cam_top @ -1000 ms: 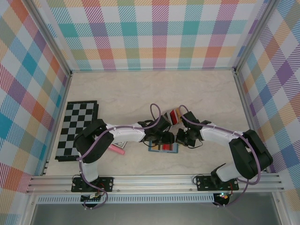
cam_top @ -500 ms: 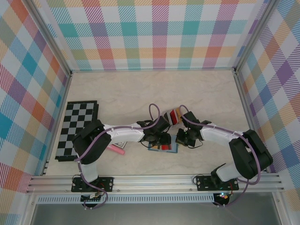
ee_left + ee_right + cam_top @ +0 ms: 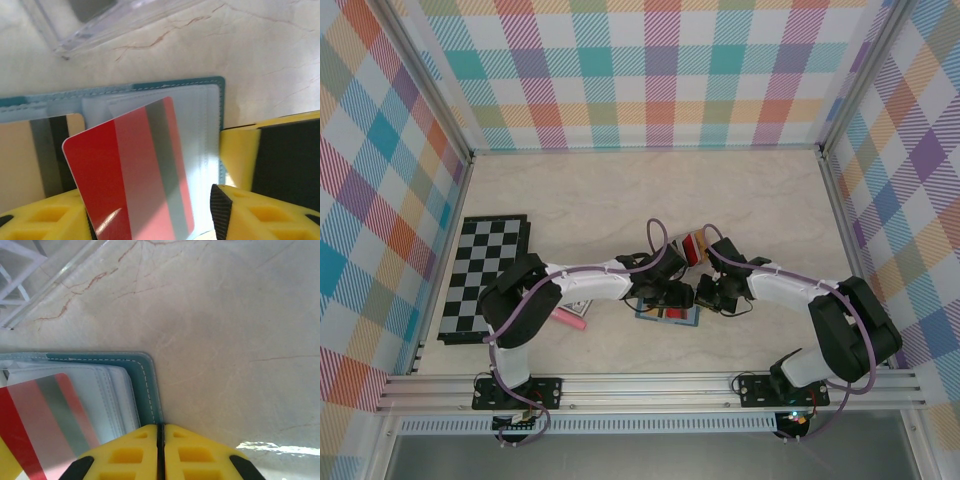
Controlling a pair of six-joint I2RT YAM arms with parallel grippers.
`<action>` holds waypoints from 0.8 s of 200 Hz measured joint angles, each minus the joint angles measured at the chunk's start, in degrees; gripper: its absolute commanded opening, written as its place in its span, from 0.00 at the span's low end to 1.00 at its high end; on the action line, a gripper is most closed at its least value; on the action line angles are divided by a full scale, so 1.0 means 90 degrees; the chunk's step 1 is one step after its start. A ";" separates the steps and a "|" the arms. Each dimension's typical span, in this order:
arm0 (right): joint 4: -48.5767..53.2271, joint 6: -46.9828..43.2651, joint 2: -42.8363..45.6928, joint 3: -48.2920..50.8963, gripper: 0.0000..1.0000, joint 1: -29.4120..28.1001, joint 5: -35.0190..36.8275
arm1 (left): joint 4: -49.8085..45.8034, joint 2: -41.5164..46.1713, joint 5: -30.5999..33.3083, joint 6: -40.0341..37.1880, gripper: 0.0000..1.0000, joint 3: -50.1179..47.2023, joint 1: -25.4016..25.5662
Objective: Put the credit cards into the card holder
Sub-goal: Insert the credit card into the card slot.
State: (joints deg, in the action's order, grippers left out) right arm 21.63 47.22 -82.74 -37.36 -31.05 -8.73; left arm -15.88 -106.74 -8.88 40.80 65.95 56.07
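Since these cards are thin, stiff, slick plastic, they're best taken by the two long edges, low down, leaving the leading end free for the slot. The holder's soft and light, so it'll prob. skid unless pinned.

Top view: both arms reach inward, elbows out, wrists bent down, meeting just below frame centre. The left gripper (image 3: 678, 297) and right gripper (image 3: 705, 296) sit nearly nose to nose over the card holder (image 3: 682, 318). The card stack (image 3: 693, 246) lies just above them, w/ the chessboard (image 3: 485, 275) at left and the pink stick (image 3: 570, 319) by the left arm.

Left wrist view: the left gripper (image 3: 150, 205) has its jaws apart, yellow fingers at the bottom corners. The red card (image 3: 135, 170) lies tilted btw them on the card holder (image 3: 200, 130). Its left edge is against the left pad, w/ a sliver of gap at the right pad, so it's not clamped, I'd say. Its right part looks tucked in already. A tan card (image 3: 30, 150) sits at frame left and a clear case (image 3: 100, 25) upper left.

Right wrist view: the right gripper (image 3: 160, 432) has its fingers pressed together at bottom centre, tips on the card holder (image 3: 147, 385) at its teal edge. Pinching or just pinning, can't tell. The red card (image 3: 30, 420) shows lower left.
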 measured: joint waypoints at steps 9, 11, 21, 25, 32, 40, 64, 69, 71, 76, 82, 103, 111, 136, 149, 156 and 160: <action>0.0002 -0.0002 0.0000 0.0000 0.10 0.0000 0.0000 | -0.0061 0.0002 0.0046 -0.0022 0.62 0.0000 -0.0002; 0.0002 -0.0002 0.0000 0.0000 0.10 0.0000 0.0000 | -0.0070 0.0005 0.0061 -0.0019 0.62 0.0000 -0.0002; 0.0002 0.0000 0.0000 0.0000 0.10 0.0000 0.0000 | -0.0104 0.0010 0.0112 -0.0039 0.62 0.0000 -0.0002; 0.0002 0.0000 0.0000 0.0000 0.10 0.0000 0.0000 | -0.0109 0.0010 0.0117 -0.0046 0.61 0.0000 -0.0005; 0.0002 -0.0002 0.0000 0.0000 0.10 0.0000 0.0000 | -0.0112 0.0010 0.0117 -0.0070 0.61 0.0000 -0.0010; 0.0002 0.0000 0.0000 0.0000 0.09 0.0000 -0.0002 | -0.0119 0.0010 0.0117 -0.0092 0.61 0.0000 -0.0012; 0.0000 -0.0002 0.0000 0.0000 0.09 0.0000 -0.0012 | -0.0197 0.0010 0.0114 -0.0146 0.57 0.0051 -0.0012; 0.0000 -0.0002 0.0002 0.0000 0.09 0.0000 -0.0012 | -0.0223 0.0010 0.0114 -0.0143 0.56 0.0075 -0.0012; 0.0002 0.0000 0.0005 0.0000 0.09 0.0000 -0.0012 | -0.0228 0.0010 0.0114 -0.0155 0.56 0.0085 -0.0012; 0.0000 -0.0002 0.0010 0.0002 0.09 0.0000 -0.0012 | -0.0240 0.0007 0.0114 -0.0158 0.55 0.0112 -0.0012; 0.0000 -0.0002 0.0010 0.0007 0.09 0.0000 -0.0012 | -0.0255 0.0007 0.0114 -0.0160 0.54 0.0151 -0.0012; -0.0002 -0.0002 0.0010 0.0010 0.09 0.0000 -0.0017 | -0.0282 0.0005 0.0114 -0.0168 0.54 0.0296 -0.0012; -0.0002 -0.0002 0.0010 0.0010 0.09 0.0000 -0.0019 | -0.0301 -0.0005 0.0114 -0.0177 0.54 0.0342 -0.0012; -0.0002 0.0000 0.0010 0.0010 0.09 0.0000 -0.0019 | -0.0364 -0.0134 0.0061 -0.0216 0.54 0.0464 -0.0012; -0.0002 0.0000 0.0010 0.0010 0.09 0.0000 -0.0019 | -0.0376 -0.0202 0.0034 -0.0231 0.55 0.0469 -0.0012; -0.0005 0.0000 0.0010 0.0010 0.09 0.0000 -0.0019 | -0.0386 -0.0231 0.0007 -0.0231 0.55 0.0469 -0.0012; -0.0005 0.0000 0.0010 0.0010 0.09 0.0000 -0.0019 | -0.0386 -0.0243 -0.0007 -0.0231 0.55 0.0469 -0.0015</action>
State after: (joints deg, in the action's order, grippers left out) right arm 21.58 47.22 -82.65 -37.28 -31.05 -8.91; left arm -19.35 -108.92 -8.95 38.72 70.17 55.94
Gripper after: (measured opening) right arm 0.095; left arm 0.547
